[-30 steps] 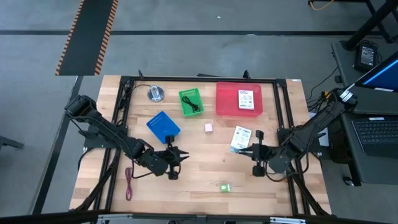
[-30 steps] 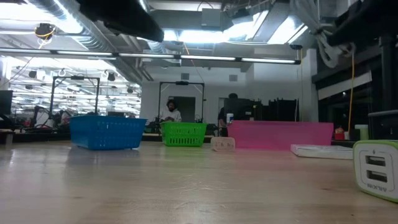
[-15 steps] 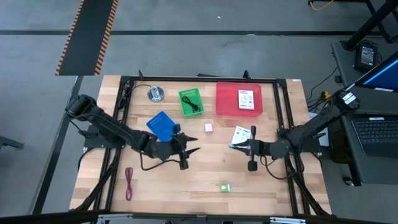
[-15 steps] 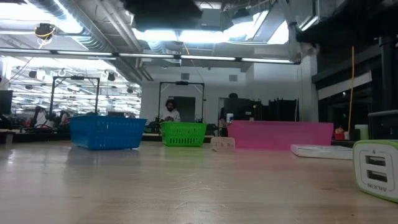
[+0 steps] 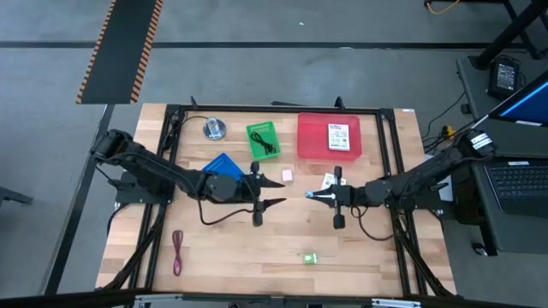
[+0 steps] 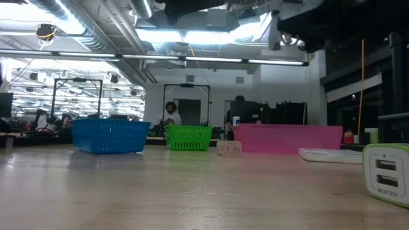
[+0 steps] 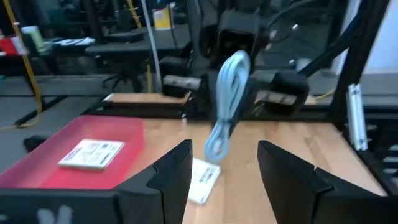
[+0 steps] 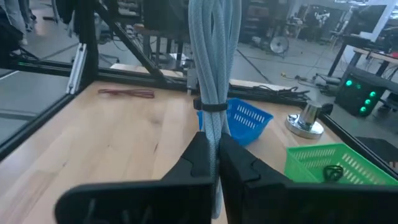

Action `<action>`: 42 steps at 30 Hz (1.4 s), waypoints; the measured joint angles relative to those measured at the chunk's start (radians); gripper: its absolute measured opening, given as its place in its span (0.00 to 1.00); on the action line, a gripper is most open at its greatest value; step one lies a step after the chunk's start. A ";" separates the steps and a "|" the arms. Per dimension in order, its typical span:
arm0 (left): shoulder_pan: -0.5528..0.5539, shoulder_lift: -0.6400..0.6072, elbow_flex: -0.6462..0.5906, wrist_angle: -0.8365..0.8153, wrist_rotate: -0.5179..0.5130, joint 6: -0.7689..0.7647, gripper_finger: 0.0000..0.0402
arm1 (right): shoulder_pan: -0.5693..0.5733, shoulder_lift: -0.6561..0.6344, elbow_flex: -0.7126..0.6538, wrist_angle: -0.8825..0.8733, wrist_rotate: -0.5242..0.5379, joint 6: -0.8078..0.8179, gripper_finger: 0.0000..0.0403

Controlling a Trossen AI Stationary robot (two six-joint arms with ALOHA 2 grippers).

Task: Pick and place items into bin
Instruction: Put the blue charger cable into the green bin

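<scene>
My right gripper [image 5: 308, 196] hovers over the table's middle, pointing level toward the left, shut on a light blue-silver cable bundle [image 8: 214, 62]. My left gripper [image 5: 281, 192] faces it from the left, open, its fingers [image 7: 174, 177] short of the bundle [image 7: 227, 93] and touching nothing. A pink cube [image 5: 287, 174], a green block [image 5: 310, 257] and a dark red cord [image 5: 177, 252] lie on the table. One white packet [image 5: 332, 183] lies by my right arm. Another packet [image 5: 341, 135] lies in the red bin [image 5: 310, 137]. A black cable [image 5: 265, 142] lies in the green bin [image 5: 254, 147]. My right gripper pinches the bundle between its two fingers [image 8: 200, 155], just below the dark tie [image 8: 211, 106] around its strands. The fingers come level from the table's right and lie across the bundle. The bundle stands roughly upright, lifted clear of the table, its longer part above the fingers.
A blue bin [image 5: 223, 170] lies beside my left arm. A round silver metal object [image 5: 213, 128] stands at the far left. A black frame [image 5: 274, 109] borders the table. Bare wood lies in front of both grippers, toward the near edge.
My left gripper has risen and gone toward the table's right and far side, tipped from slanting down to level, and opened. My right gripper has gone toward the table's left with the bundle and tipped level too. The two grippers now face each other.
</scene>
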 joint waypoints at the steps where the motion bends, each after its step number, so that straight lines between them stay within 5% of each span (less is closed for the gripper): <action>1: 0.006 0.000 0.000 0.003 0.013 0.000 0.44 | -0.012 0.011 0.008 0.005 -0.016 -0.002 0.00; 14: 0.038 0.000 0.000 0.025 0.041 0.050 0.44 | -0.132 0.201 0.228 0.010 -0.123 -0.152 0.00; 25: 0.038 0.000 0.000 0.070 0.089 0.127 0.41 | -0.228 0.248 0.282 0.004 -0.272 -0.159 0.00; 36: 0.038 -0.059 0.000 0.050 0.080 0.238 0.05 | -0.235 0.245 0.286 0.016 -0.279 -0.179 0.00; 42: 0.049 -0.093 0.000 -0.032 0.077 0.242 0.04 | -0.236 0.246 0.285 0.012 -0.271 -0.179 0.00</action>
